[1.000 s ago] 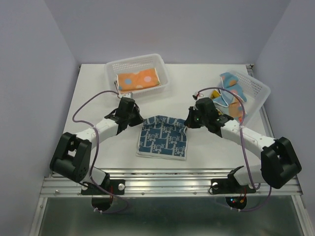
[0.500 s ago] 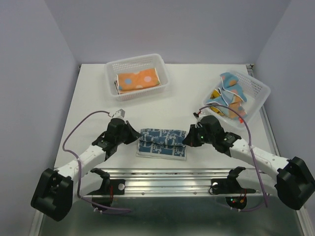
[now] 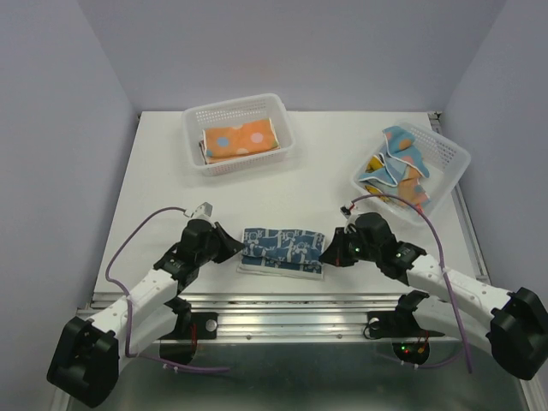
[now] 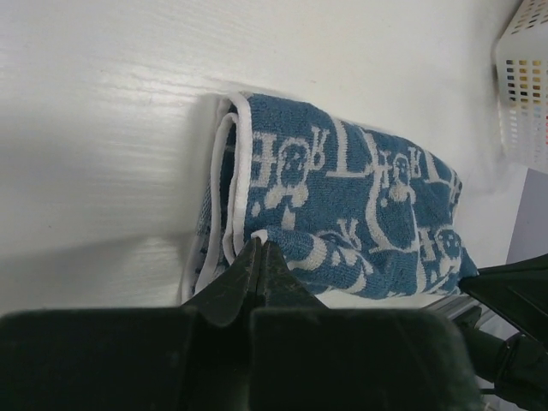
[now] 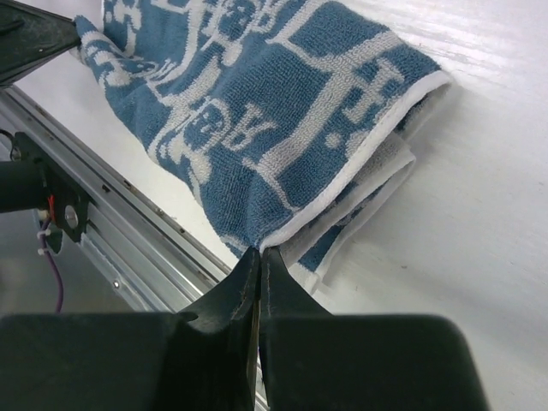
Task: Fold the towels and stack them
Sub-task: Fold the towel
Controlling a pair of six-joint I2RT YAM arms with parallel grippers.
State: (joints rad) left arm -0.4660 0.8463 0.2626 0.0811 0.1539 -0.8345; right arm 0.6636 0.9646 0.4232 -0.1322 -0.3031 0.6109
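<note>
1. Top external view: the navy towel (image 3: 282, 250) lies folded double near the table's (image 3: 325, 163) six-o'clock edge, between both grippers.
2. Left gripper (image 3: 236, 249), at the towel's nine o'clock, pinches its hem.
3. Right gripper (image 3: 325, 252), at three o'clock, is clamped on a corner, seemingly the top layer.

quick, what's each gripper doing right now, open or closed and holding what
left gripper: closed, pinching the hem of the navy towel at its left end
right gripper: closed, pinching the same towel's hem at its right end

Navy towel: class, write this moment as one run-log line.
navy towel: folded over | left gripper: shut on its edge | right gripper: shut on its edge
</note>
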